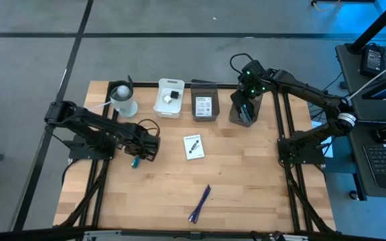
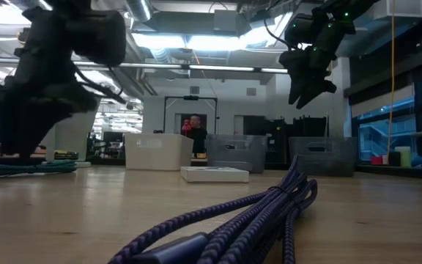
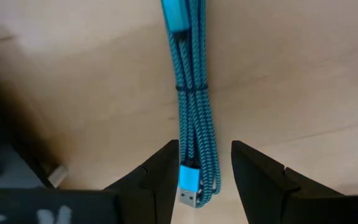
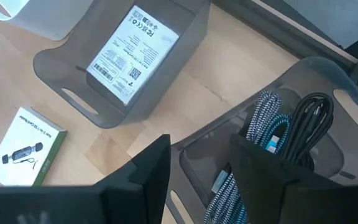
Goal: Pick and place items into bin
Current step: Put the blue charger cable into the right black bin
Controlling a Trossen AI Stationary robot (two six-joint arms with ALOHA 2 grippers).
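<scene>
end effector (image 3: 205, 180) straddles teal cable (image 3: 194, 118)

One camera looks straight down from high above, taking in the whole wooden worktop (image 1: 246, 194) and both arms; another sits at worktop level, looking level across it into the room, with a purple braided cable (image 2: 255, 213) right at its lens. The left wrist camera faces steeply down, very close to a teal braided cable (image 3: 194, 124) on the wood. The right wrist camera looks down from higher onto two grey bins (image 4: 166, 68), which the overhead view shares.
</scene>
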